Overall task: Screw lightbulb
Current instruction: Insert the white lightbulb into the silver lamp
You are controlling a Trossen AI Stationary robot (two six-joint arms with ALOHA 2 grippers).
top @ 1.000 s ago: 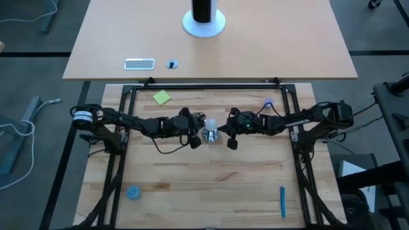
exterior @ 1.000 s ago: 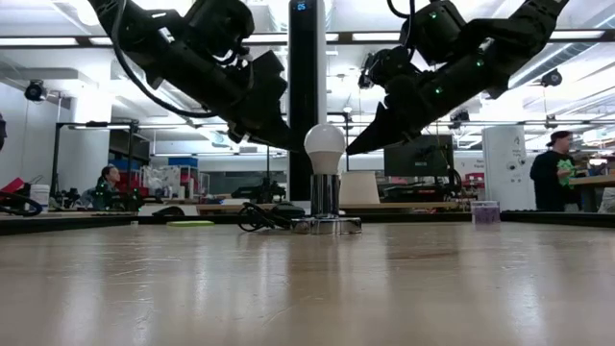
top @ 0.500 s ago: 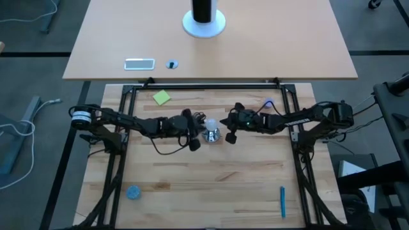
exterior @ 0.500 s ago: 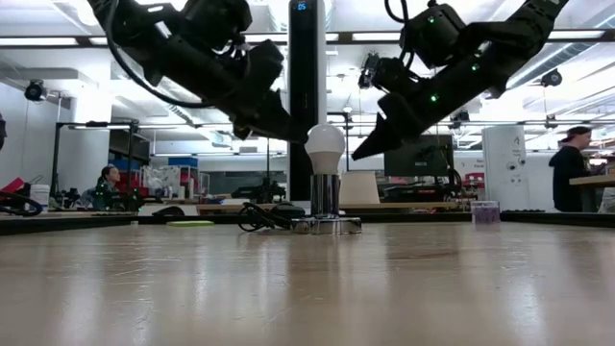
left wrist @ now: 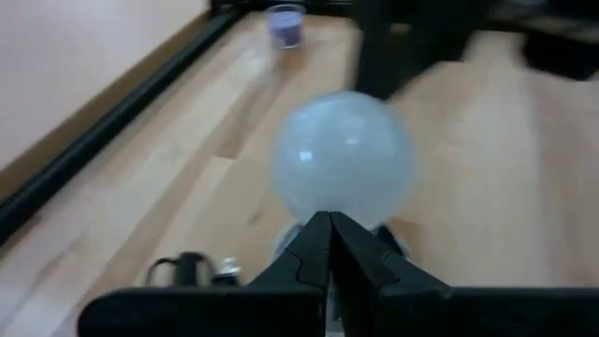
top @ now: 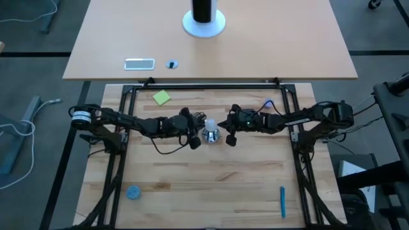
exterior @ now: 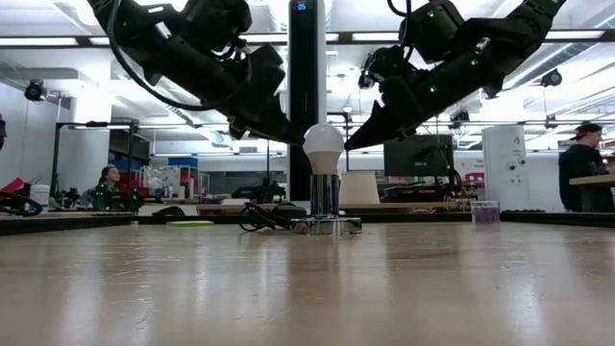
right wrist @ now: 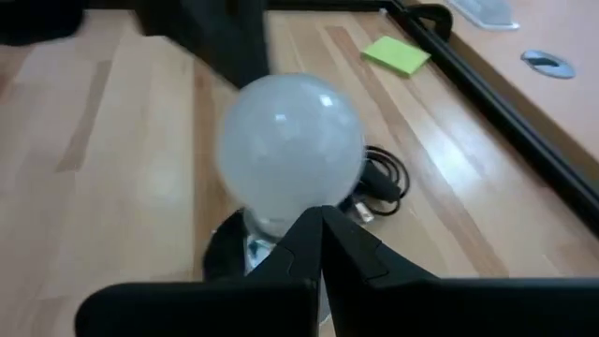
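The whitish round lightbulb [top: 209,123] stands upright with its narrow base in the shiny silver socket [exterior: 327,223] at the table's middle. It also shows in the left wrist view [left wrist: 342,168] and the right wrist view [right wrist: 290,150]. My left gripper [exterior: 294,137] is shut, its tips right at the bulb's left side. My right gripper [exterior: 350,147] is shut, its tips right at the bulb's right side. Both slant down toward the bulb's globe. My left gripper's shut fingertips [left wrist: 329,229] point at the left side of the globe, slanting down from the table's left; I cannot tell whether they touch it. My right gripper's shut fingertips [right wrist: 321,223] point at the right side of the globe, slanting down from the right; I cannot tell whether they touch.
The socket's black cord [right wrist: 379,178] lies coiled behind it. A green sticky note [top: 162,97] and a small purple cup [top: 267,102] sit near the far edge. A blue disc [top: 133,191] and a blue pen [top: 282,201] lie near the front. People stand in the room beyond.
My right gripper has shifted a little toward the far edge and risen slightly. My left gripper's tip has risen slightly beside the bulb. The bulb stands where it was.
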